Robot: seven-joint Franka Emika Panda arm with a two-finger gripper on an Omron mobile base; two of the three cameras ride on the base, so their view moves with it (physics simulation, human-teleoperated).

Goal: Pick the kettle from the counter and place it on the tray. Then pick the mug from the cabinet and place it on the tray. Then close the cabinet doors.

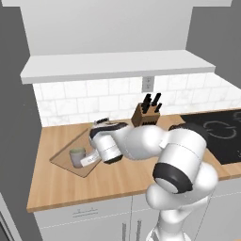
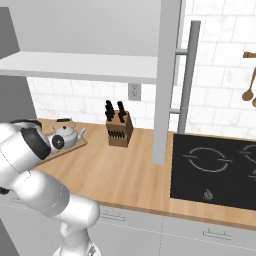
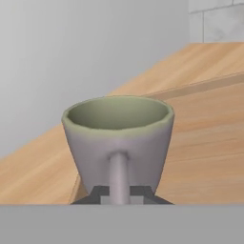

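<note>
The pincer (image 3: 119, 193) was clamped on the handle of the mug (image 3: 118, 143), which stood upright on the tray (image 1: 63, 160) near the kettle (image 2: 67, 134). Releasing with a sideways drag risked tipping the mug or nudging it off the tray's edge

White marbled tiles (image 1: 94, 101) are lining the back wall, carrying a grey socket (image 1: 148, 84). A wooden knife block (image 1: 147, 114) is standing below it, dark handles sticking up. A black cooktop (image 2: 215, 170) is lying flush to the right (rings faintly marked). Wooden utensils (image 2: 250, 87) are hanging on the tiles, and plain grey walls (image 1: 16, 117) are closing the left side.
</note>
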